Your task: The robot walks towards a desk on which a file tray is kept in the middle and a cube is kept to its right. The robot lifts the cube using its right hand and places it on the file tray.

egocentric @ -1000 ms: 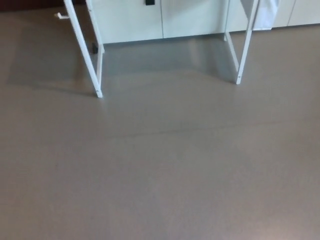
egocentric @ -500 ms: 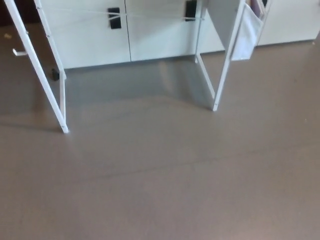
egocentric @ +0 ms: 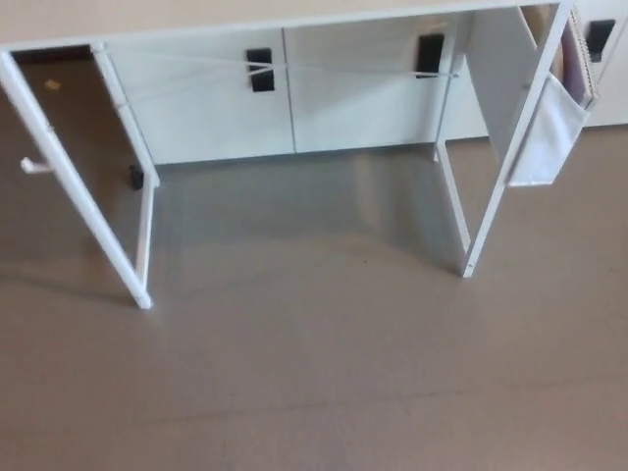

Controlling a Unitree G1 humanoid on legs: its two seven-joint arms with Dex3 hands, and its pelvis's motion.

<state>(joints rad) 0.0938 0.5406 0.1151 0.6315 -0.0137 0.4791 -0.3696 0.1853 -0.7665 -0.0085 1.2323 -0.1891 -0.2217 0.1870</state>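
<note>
Ahead across the floor (egocentric: 314,392) | white desk (egocentric: 294,22) stands open-fronted, legs (egocentric: 77,186) splayed, likely leaving room to step close | cube, file tray: out of frame, presumably on top | left hand, right hand: unseen, fingers untellable | step: approach

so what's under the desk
Bare floor between the white legs of the desk, with white cabinets behind. Most of its top is out of frame.

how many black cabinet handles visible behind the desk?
3 handles: one left of centre, one right of centre, one far right. The desk may hide more.
</note>
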